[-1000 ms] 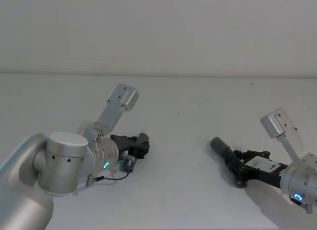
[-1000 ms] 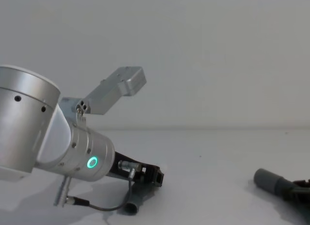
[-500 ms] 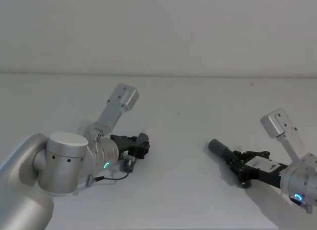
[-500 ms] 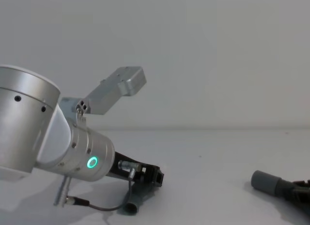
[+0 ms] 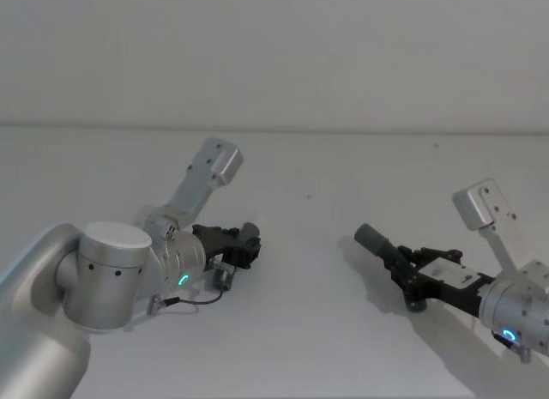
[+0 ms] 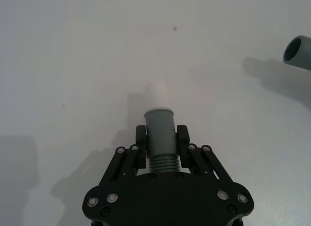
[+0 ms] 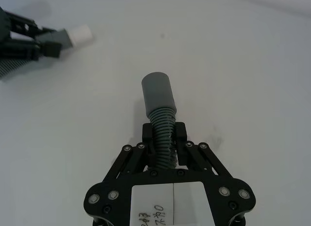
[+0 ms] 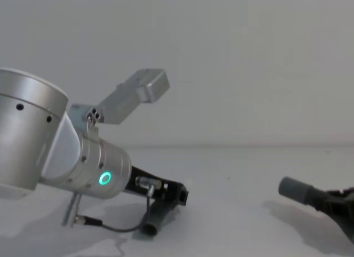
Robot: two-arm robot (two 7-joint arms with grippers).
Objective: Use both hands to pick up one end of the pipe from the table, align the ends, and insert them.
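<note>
My left gripper (image 5: 250, 242) is shut on the pipe's grey cuff (image 6: 160, 130), and the white spigot tip (image 6: 157, 92) juts out past its fingers (image 6: 140, 136). A short stretch of that pipe (image 8: 155, 218) droops beneath the left gripper (image 8: 180, 194) toward the table (image 5: 309, 330). My right gripper (image 5: 401, 264) is shut on the ribbed hose (image 7: 164, 128) just behind the hollow socket cuff (image 7: 156, 92). That cuff (image 5: 371, 237) hangs a little above the table (image 8: 232, 229) and points left toward the spigot (image 7: 80, 34). A wide gap separates the two ends.
A thin grey cable (image 5: 193, 303) with a metal plug loops under the left wrist. Silver camera brackets (image 5: 216, 161) rise above both wrists. The pale wall (image 5: 274, 56) closes off the table's far edge.
The right gripper has lifted the socket end and carried it slightly left toward the other arm. The left gripper has tilted up a little with the spigot end.
</note>
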